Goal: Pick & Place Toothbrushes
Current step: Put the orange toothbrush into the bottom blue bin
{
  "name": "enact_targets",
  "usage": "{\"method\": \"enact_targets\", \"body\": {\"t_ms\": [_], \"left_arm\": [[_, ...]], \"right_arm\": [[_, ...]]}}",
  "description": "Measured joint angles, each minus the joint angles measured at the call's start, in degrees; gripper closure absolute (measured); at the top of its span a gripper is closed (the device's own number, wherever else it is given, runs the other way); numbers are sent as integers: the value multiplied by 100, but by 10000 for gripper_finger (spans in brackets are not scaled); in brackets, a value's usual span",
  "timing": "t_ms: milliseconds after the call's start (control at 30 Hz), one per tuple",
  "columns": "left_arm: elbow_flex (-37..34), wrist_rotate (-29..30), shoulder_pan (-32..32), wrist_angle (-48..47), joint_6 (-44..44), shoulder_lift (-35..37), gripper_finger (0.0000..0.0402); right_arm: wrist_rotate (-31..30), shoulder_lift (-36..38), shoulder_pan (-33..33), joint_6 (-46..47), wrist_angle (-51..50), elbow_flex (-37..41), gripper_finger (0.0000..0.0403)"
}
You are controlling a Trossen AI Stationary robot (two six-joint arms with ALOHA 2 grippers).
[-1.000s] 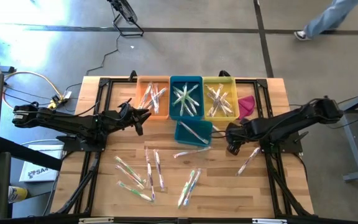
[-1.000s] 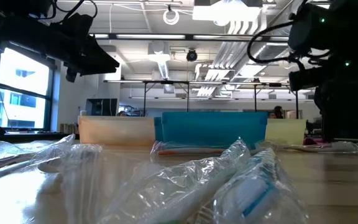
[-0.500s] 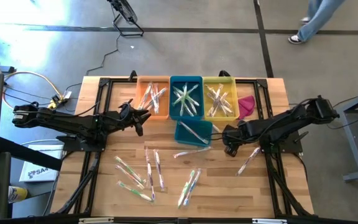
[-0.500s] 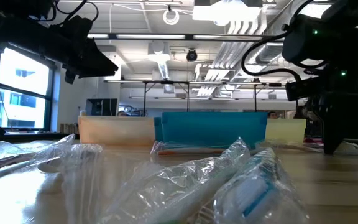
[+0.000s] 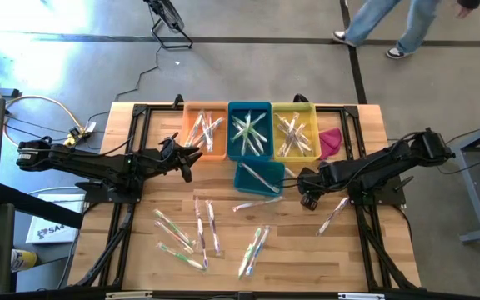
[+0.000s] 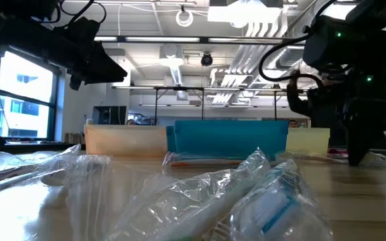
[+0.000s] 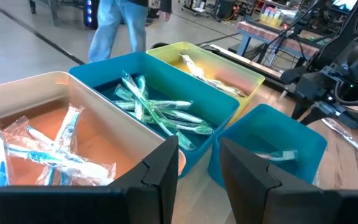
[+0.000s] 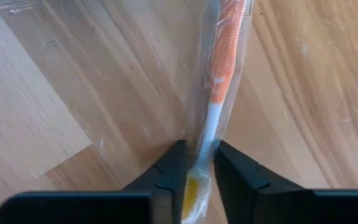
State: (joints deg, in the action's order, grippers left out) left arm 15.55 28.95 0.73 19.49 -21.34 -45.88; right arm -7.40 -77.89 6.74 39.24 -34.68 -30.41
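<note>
Several wrapped toothbrushes point(image 5: 198, 227) lie loose on the near half of the wooden table point(image 5: 373, 250); more fill the orange point(image 5: 205, 132), blue point(image 5: 249, 131) and yellow point(image 5: 294, 131) bins. My right gripper point(image 5: 308, 200) points down at the table, right of a small teal bin point(image 5: 260, 177). It is shut on an orange-and-white toothbrush point(image 8: 225, 43) in a clear wrapper. My left gripper point(image 7: 199, 168) hovers open near the orange bin, with nothing between its fingers. My right gripper pinches the wrapped toothbrush's white stretch point(image 8: 206, 140), between its orange part and a yellowish end, between its two fingers. The fingers come from above, pointing down, and lie across the toothbrush. The toothbrush lies flat on the table.
A pink cloth point(image 5: 330, 142) lies right of the yellow bin. Another wrapped toothbrush point(image 5: 333, 215) lies just right of my right gripper, and one point(image 5: 257, 203) lies in front of the teal bin. A person walks on the floor beyond the far edge.
My right gripper has come down onto the table and shifted a little toward the left edge. The person beyond the table has walked on.
</note>
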Motion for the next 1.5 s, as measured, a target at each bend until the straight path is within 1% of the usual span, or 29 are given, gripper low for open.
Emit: {"method": "enact_targets", "body": {"t_ms": [133, 200, 567, 700, 867, 1100, 1400, 1500], "left_arm": [[0, 0, -1, 0, 0, 2, 289], [0, 0, 0, 0, 0, 0, 289], [0, 0, 1, 0, 0, 0, 289], [0, 0, -1, 2, 0, -1, 289], [0, 0, -1, 1, 0, 0, 289], [0, 0, 1, 2, 0, 2, 289], [0, -2, -2, 4, 0, 1, 289], [0, 0, -2, 4, 2, 1, 289]], "right_arm": [[17, 0, -4, -2, -25, 2, 378], [38, 0, -4, -2, -33, 1, 392], [132, 75, -4, -113, -136, -51, 397], [384, 242, 6, -225, -489, -231, 399], [364, 538, 2, -350, -785, -471, 399], [-11, 826, 2, -352, -1396, -729, 399], [-355, 1114, 2, -354, -1896, -1072, 399], [-576, 1235, 2, -356, -1937, -1195, 399]]}}
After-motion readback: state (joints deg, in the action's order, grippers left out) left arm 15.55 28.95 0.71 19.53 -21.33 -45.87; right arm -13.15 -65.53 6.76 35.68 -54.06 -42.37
